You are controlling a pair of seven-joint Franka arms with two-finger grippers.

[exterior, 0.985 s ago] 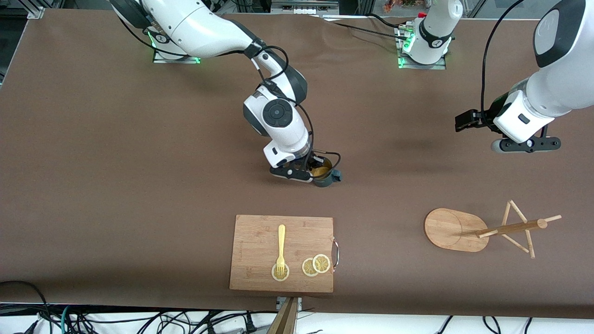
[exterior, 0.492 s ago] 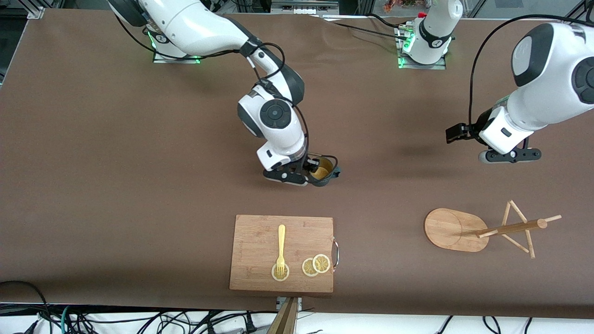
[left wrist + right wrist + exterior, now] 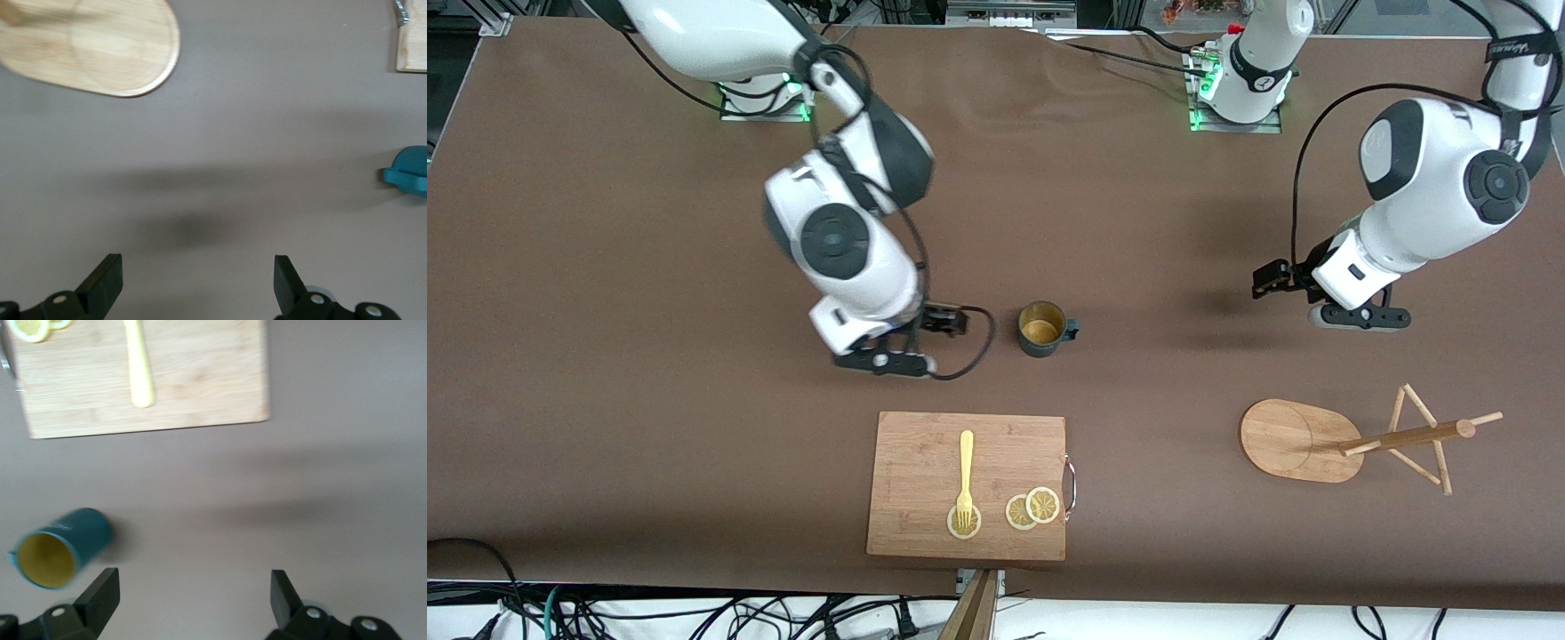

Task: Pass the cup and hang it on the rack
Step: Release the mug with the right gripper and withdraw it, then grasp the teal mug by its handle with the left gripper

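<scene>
While the cup [image 3: 1041,329] stands upright and free mid-worktop, the right gripper [image 3: 193,603] hangs empty beside it, fingers spread; the left gripper [image 3: 198,287], fingers also spread, hovers toward the rack [image 3: 1352,439]; pickup by the left arm and hanging remain.

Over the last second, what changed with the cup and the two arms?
The right gripper let go of the cup, opened its fingers and drew away toward the right arm's end of the table. The cup now stands upright and alone. The left gripper, open, moved in toward the cup, over bare table. The rack, the cutting board, fork and lemon slices stayed put.
</scene>
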